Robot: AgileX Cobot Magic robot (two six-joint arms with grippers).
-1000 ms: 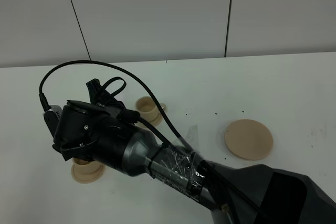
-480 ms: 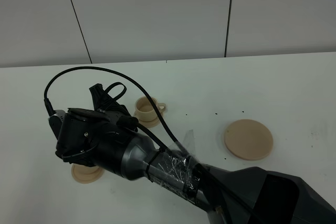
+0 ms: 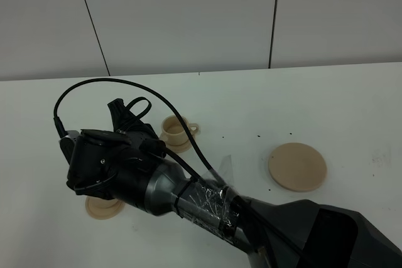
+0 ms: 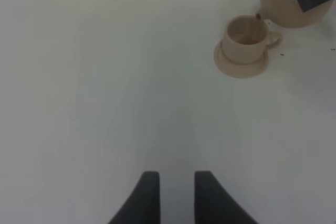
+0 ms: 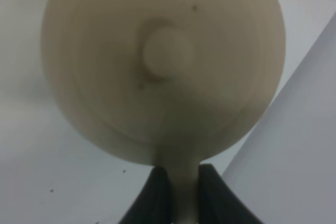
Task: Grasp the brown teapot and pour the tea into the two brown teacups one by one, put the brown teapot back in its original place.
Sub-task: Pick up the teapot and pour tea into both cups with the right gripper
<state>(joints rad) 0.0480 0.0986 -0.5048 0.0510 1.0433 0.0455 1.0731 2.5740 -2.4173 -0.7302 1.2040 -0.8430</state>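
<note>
The brown teapot [image 5: 163, 66] fills the right wrist view from above, its lid knob in the middle. My right gripper [image 5: 184, 187] is shut on its loop handle. In the left wrist view the teapot [image 4: 286, 9] hangs tilted with its spout at the rim of a teacup [image 4: 244, 38] on a small saucer [image 4: 239, 65]. In the high view my right arm [image 3: 119, 167] hides the teapot. One teacup [image 3: 175, 130] shows beyond the arm, and a small saucer [image 3: 102, 208] peeks out under it. My left gripper [image 4: 176, 192] is open over bare table, far from the cup.
The wide flat saucer [image 3: 297, 166] lies empty at the right of the white table [image 3: 326, 105]. A black cable [image 3: 119, 83] loops above the right wrist. A wall stands behind the table's far edge.
The right arm shifted slightly down, uncovering more of the far teacup. Over the last half second it has stayed almost still.
</note>
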